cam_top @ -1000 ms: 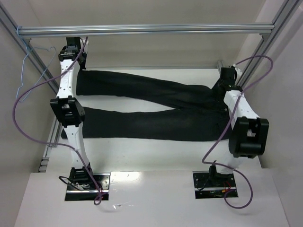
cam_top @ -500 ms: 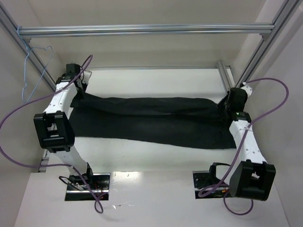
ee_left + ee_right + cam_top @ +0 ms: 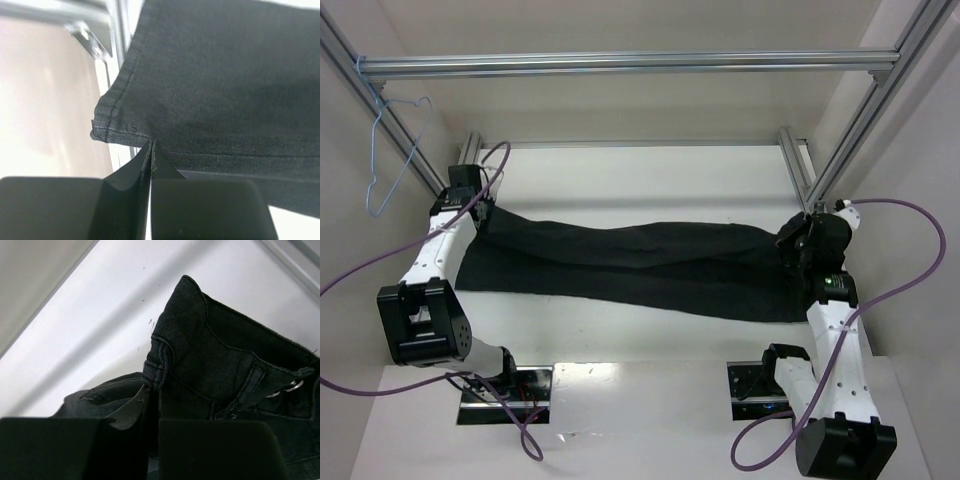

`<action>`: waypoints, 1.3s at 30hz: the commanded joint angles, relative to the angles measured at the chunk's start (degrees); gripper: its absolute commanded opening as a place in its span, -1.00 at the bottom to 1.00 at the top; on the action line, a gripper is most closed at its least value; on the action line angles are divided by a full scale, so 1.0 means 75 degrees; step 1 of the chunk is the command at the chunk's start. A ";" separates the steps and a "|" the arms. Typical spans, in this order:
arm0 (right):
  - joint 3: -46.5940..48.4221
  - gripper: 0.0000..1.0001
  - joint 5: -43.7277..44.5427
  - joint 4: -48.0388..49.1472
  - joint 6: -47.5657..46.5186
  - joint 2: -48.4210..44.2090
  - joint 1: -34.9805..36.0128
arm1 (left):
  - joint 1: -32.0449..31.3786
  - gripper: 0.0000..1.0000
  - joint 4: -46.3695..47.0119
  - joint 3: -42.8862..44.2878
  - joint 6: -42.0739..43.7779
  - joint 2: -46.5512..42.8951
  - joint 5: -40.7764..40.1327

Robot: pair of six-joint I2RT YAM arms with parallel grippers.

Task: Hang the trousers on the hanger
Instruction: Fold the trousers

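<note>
The black trousers (image 3: 630, 265) lie folded lengthwise across the white table, legs to the left, waist to the right. My left gripper (image 3: 478, 205) is shut on the hem of the leg ends, seen close in the left wrist view (image 3: 120, 125). My right gripper (image 3: 798, 240) is shut on the waistband, whose belt loop and button show in the right wrist view (image 3: 165, 360). The light-blue wire hanger (image 3: 392, 150) hangs from the frame bar at the far left, apart from both grippers.
Silver aluminium frame bars (image 3: 620, 63) run across the back and slant down both sides. The table's rails (image 3: 795, 160) stand at the back corners. Purple cables loop beside each arm. Walls close in on left and right.
Both arms pulled back toward the near side, dragging the trousers. The far leg was folded over the near one, so the trousers now lie as one narrower band closer to the arms.
</note>
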 commanded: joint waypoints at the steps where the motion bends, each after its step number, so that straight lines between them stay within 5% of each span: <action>1: -0.0112 -0.91 -0.0272 0.0184 0.0762 -0.0044 0.0045 | 0.0050 -1.00 0.0743 -0.0493 0.0244 -0.0243 -0.0288; 7: -0.0194 -0.75 -0.0353 -0.0659 0.1476 -0.0217 0.0045 | 0.0120 -1.00 0.0673 -0.0892 0.0244 -0.0407 -0.0370; 14: -0.0126 0.29 -0.0029 -0.1502 0.2708 -0.0581 0.0045 | 0.0284 -1.00 0.0813 -0.1442 0.0385 -0.0478 -0.0605; 16: 0.0283 0.90 0.0289 -0.1701 0.2708 -0.0745 0.0045 | 0.0284 -1.00 0.0895 -0.1537 0.0490 -0.0478 -0.0686; 17: 0.0448 1.00 0.0464 -0.1702 0.2708 -0.0816 0.0045 | 0.0284 -1.00 0.0896 -0.1618 0.0560 -0.0478 -0.0687; 26: 0.2405 1.00 0.1426 -0.2838 0.1022 0.1022 0.0045 | 0.0284 -1.00 0.0826 -0.1759 0.0631 -0.0478 -0.0757; 34: 0.2501 1.00 0.1348 -0.2562 -0.0534 0.1479 -0.0610 | 0.0284 -0.99 0.0825 -0.1924 0.0701 -0.0327 -0.0687; 39: 0.2418 1.00 0.1111 -0.2558 -0.1099 0.3588 -0.0693 | 0.0284 -0.99 0.0896 -0.1667 0.0877 -0.0186 -0.0687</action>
